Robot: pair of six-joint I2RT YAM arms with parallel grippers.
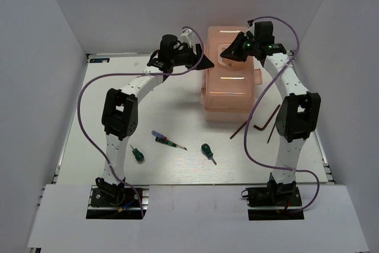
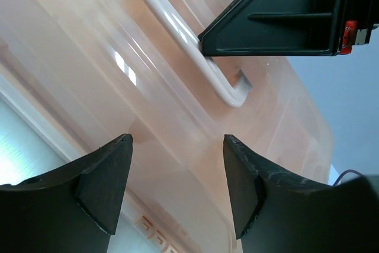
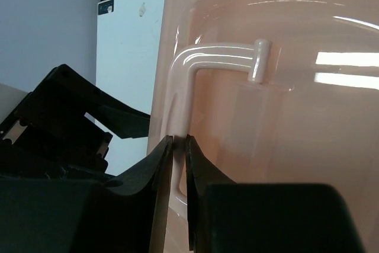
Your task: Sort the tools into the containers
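Left jaws stand wide apart and hold nothing. In the left wrist view their two fingers (image 2: 103,188) frame the lid of the toolbox (image 2: 89,45). From above they hang just beside the left far edge of the toolbox, pointing at it.

Right jaws are drawn in to a narrow slit. The right wrist view shows the long bar of the white handle (image 3: 179,105) pinched between their fingers (image 3: 159,199). From above, that arm reaches over the far part of the lid, and the two sets of jaws come close together near the handle.

The toolbox (image 1: 232,96) sits closed on the worktop (image 1: 177,108), toward the far side, between the two arms. All the tools lie outside it on the worktop, nearer the arm bases. A green screwdriver (image 1: 138,154) lies by the left arm, and a blue-and-red screwdriver (image 1: 167,141) lies just right of it. A second green screwdriver (image 1: 207,151) is nearer the middle. One hex key (image 1: 240,131) and another hex key (image 1: 267,117) lie beside the front right corner of the toolbox, close to the right arm.
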